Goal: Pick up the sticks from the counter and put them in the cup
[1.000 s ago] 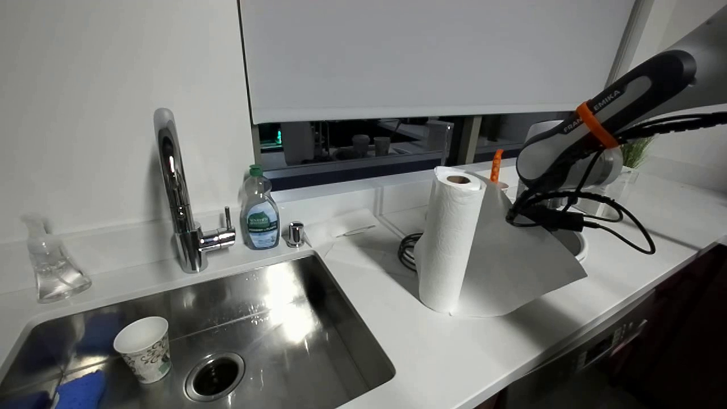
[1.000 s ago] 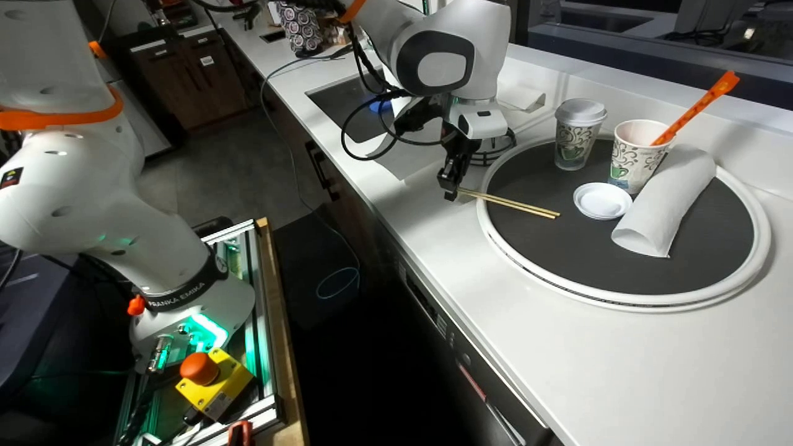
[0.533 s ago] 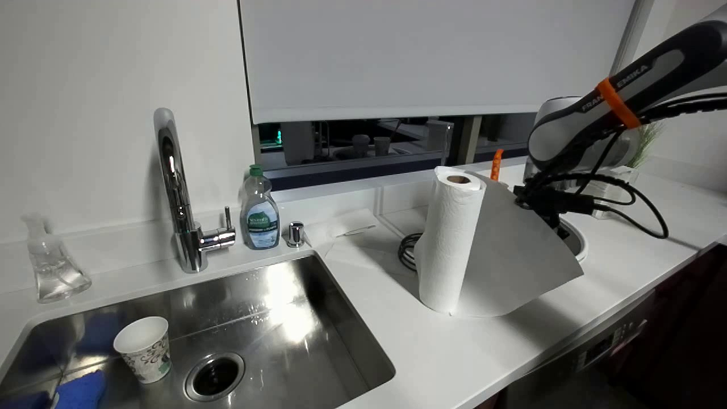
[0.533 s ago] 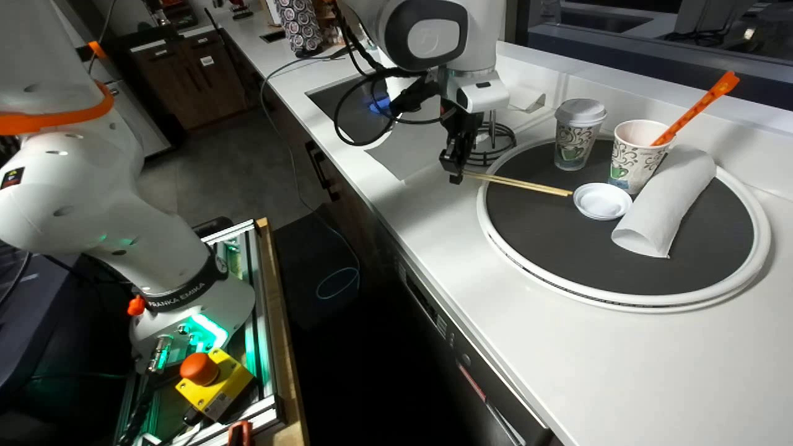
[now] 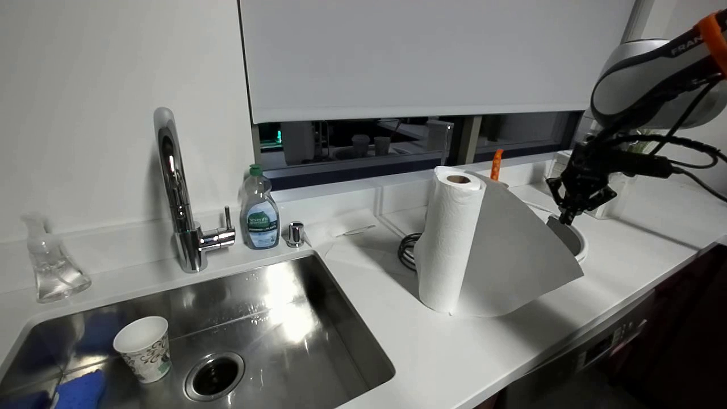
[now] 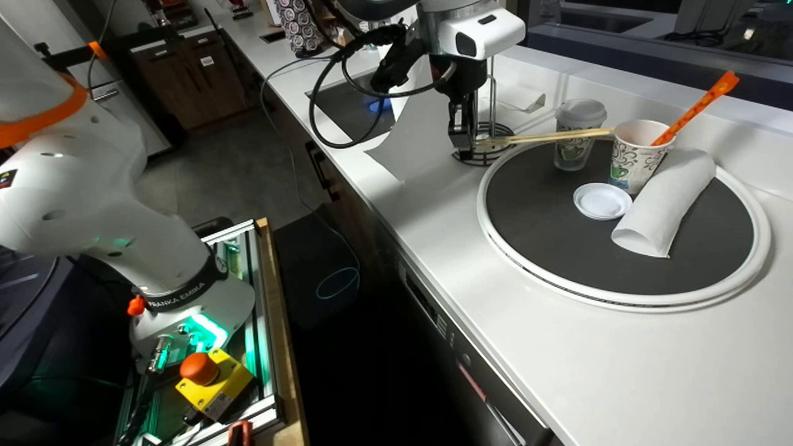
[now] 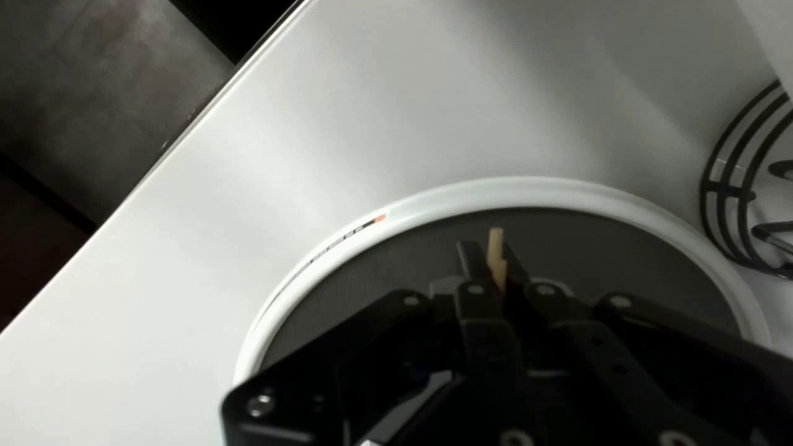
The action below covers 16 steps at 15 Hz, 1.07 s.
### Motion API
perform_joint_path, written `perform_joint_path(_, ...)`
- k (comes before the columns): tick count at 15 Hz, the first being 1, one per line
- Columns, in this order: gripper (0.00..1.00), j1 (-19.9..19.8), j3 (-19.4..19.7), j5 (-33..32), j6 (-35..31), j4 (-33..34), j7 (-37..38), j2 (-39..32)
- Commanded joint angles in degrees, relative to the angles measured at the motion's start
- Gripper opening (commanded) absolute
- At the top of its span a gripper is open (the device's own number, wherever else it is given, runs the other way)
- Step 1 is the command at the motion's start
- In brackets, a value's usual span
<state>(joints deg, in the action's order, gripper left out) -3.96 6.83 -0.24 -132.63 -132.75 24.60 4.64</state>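
Gripper (image 6: pixel 464 147), black and two-fingered, is clenched on two thin, pale wooden sticks (image 6: pixel 557 137); you hold them raised above the glossy white counter (image 6: pixel 557 347). In an exterior view they point right and pass in front of the scroll-patterned lidded cup (image 6: pixel 571 155). Next, a round white lid (image 6: pixel 602 201) lies flat on the white-rimmed, round dark-grey tray (image 6: pixel 644 303). To its right, the scroll-patterned white paper cup (image 6: pixel 635 162) stands upright, with an orange handle (image 6: pixel 697 106) leaning right; the stick tips appear at the cup's rim, but you cannot tell whether they touch. Far right, a curled white paper sheet (image 6: pixel 666 204) lies beside this cup.
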Motion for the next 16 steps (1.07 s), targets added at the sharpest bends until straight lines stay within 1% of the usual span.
perform_joint_path(1,0.02,-2.74,0.62,-4.24,-1.71,-3.38,-8.81,3.96)
perform_joint_path(3,0.02,-3.78,0.21,-8.85,-1.36,-2.95,-9.55,3.56)
perform_joint_path(4,0.02,-3.93,0.34,-8.09,-0.75,-2.54,-9.78,2.95)
perform_joint_path(5,0.02,-3.8,0.2,-6.59,-0.07,-1.35,-8.5,2.65)
perform_joint_path(6,0.07,-3.88,0.22,-6.68,-0.07,-1.33,-8.6,2.58)
perform_joint_path(10,0.07,-3.84,0.07,-6.68,-0.07,-1.16,-8.58,2.57)
perform_joint_path(11,0.02,-3.84,0.06,-6.68,-0.07,-1.15,-8.58,2.57)
perform_joint_path(12,0.02,-3.91,-0.37,-7.35,-3.69,0.19,-5.12,1.22)
perform_joint_path(13,0.02,-4.27,-0.8,-9.87,-7.0,1.3,-1.89,0.04)
perform_joint_path(14,0.02,-4.4,-0.92,-10.86,-11.14,2.3,-0.15,-1.2)
perform_joint_path(16,0.02,-5.16,-1.37,-17.99,-17.26,5.11,5.6,-4.23)
